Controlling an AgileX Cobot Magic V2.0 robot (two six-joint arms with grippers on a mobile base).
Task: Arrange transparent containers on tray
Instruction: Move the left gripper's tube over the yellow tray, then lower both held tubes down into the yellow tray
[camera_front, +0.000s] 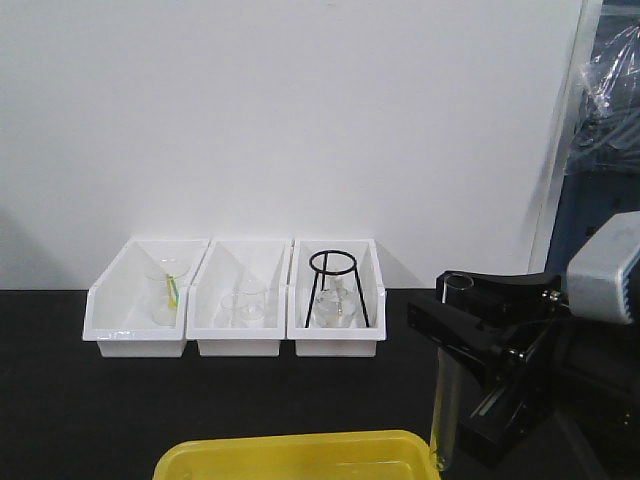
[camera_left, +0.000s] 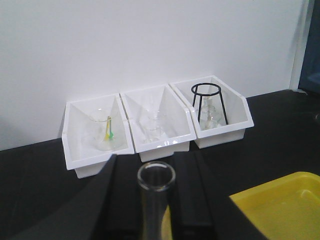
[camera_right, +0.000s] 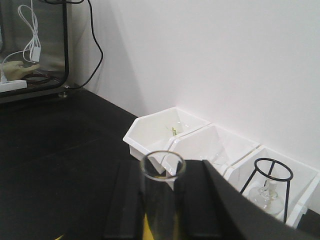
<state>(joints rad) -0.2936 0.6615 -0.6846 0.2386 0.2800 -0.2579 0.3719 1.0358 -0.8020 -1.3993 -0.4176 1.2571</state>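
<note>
Glass this thin is light, stiff and slick, and I judge it will crack if I squeeze hard or let it knock against an edge. My right gripper (camera_front: 452, 335) is pinching the right tube (camera_front: 443, 420) upright, high on its length and just under the open rim. Most of the tube hangs free below the fingers. Its rounded bottom sits at the far right corner of the yellow tray (camera_front: 290, 448), though I cannot tell whether it touches the plastic. My left gripper (camera_left: 155, 220) is closed on the left tube (camera_left: 156, 187) the same way, rim up between the fingers, above the black bench (camera_front: 100, 420) with the tray near on its right. A hold this high lets the long lower end swing, so a grip nearer the middle would be steadier. With these holds, each tube probably needs to be tipped over slowly and brought low before being let go. Being round and smooth, a tube will roll once it lies flat, and the tray's raised rim should stop it. Light pressure is enough, since there is almost no weight to carry.
</note>
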